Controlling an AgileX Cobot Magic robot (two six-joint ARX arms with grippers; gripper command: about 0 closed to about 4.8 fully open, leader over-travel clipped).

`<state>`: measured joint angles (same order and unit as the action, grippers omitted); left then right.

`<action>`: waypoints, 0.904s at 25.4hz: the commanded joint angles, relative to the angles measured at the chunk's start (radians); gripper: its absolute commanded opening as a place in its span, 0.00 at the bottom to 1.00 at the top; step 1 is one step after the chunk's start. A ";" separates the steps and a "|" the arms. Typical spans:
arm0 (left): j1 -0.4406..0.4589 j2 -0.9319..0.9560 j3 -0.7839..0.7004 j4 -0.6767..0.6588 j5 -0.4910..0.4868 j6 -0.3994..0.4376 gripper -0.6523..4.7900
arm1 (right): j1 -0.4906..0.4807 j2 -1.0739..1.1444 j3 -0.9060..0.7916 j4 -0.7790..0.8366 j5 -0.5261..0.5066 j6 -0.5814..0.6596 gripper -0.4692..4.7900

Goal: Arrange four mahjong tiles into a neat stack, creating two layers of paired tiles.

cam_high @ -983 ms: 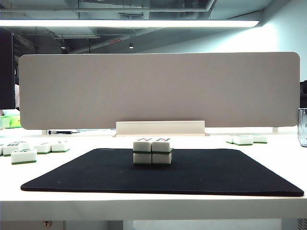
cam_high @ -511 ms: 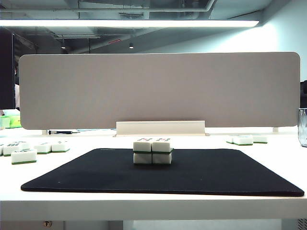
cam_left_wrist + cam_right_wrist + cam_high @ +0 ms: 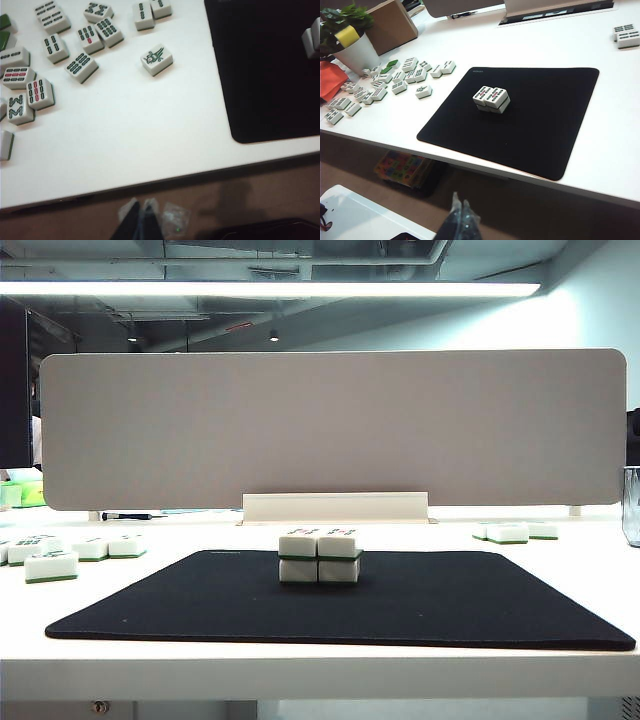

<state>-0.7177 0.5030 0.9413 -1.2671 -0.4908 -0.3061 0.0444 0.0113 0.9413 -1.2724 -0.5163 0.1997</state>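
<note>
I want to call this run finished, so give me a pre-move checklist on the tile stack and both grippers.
1. Stack built as two layers of paired mahjong tiles: ok.
2. Stack on the black mat, away from its edges: ok.
3. Layers aligned: ok in the exterior view; the right wrist view shows the top pair slightly offset from the lower pair.
4. Left gripper shut, empty, hanging off the table's front edge, away from the loose tiles: ok.
5. Right gripper shut, empty, above and in front of the table edge: ok.
6. No arm above the mat in the exterior view: ok.
</note>
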 commanded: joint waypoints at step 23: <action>0.084 -0.110 -0.255 0.497 -0.193 0.037 0.11 | 0.001 -0.011 0.002 0.012 0.002 -0.003 0.09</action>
<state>-0.6701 0.3939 0.7158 -0.8261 -0.7532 -0.2729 0.0444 0.0113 0.9409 -1.2724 -0.5163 0.1997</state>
